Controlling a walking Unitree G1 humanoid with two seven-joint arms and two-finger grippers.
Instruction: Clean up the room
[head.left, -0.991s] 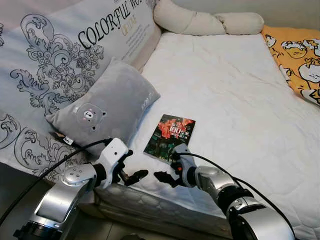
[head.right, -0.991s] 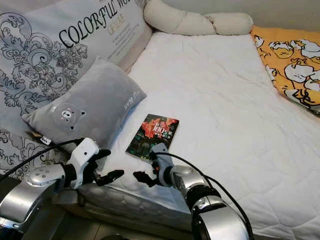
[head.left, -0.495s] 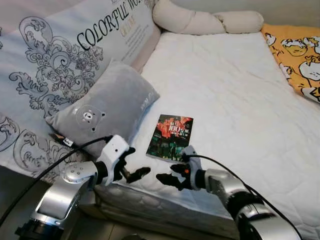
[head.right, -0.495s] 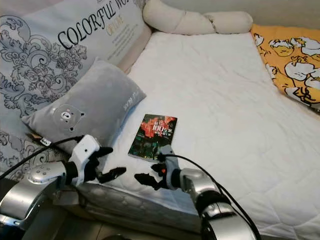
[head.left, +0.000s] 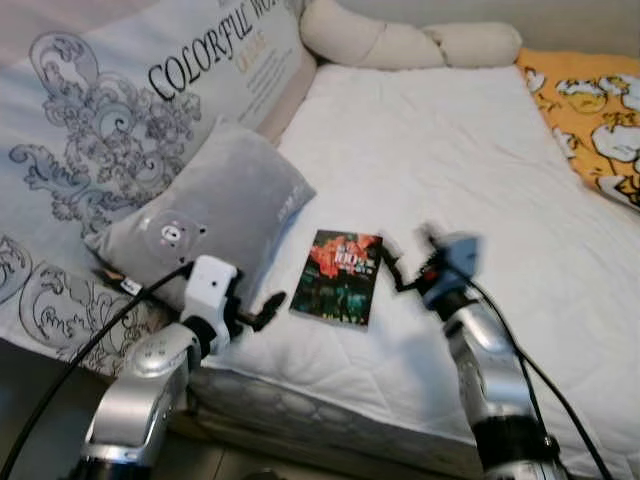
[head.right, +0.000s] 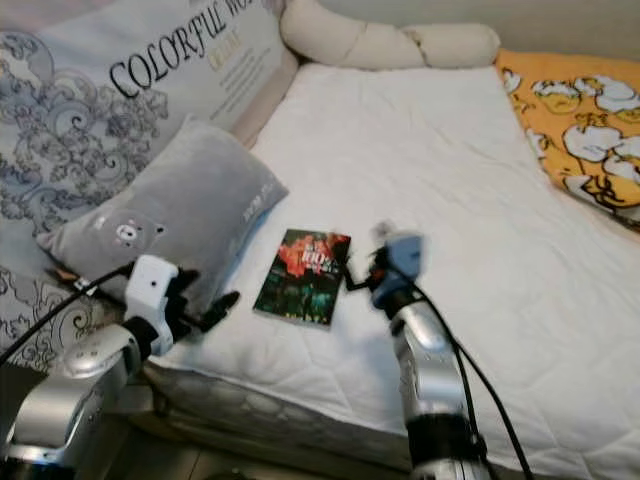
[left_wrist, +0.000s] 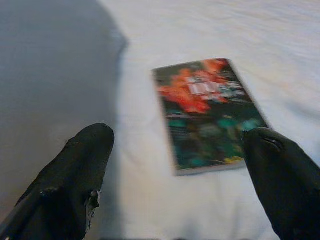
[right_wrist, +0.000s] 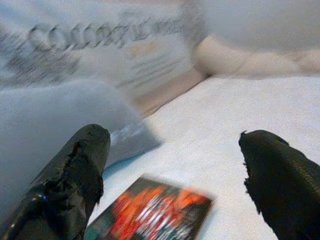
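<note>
The book (head.left: 338, 275) lies flat on the white mattress (head.left: 470, 170), just beside the grey pillow (head.left: 205, 215). The left gripper (left_wrist: 175, 175) reaches in low from the bed's edge, fingers spread. The right gripper (right_wrist: 172, 170) (blurred) hovers raised beside the book, fingers likewise apart.

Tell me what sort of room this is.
Most likely a bedroom: a white quilted mattress, a grey bear-face pillow beside a dark paperback book, and a long cream bolster cushion at the far end.
</note>
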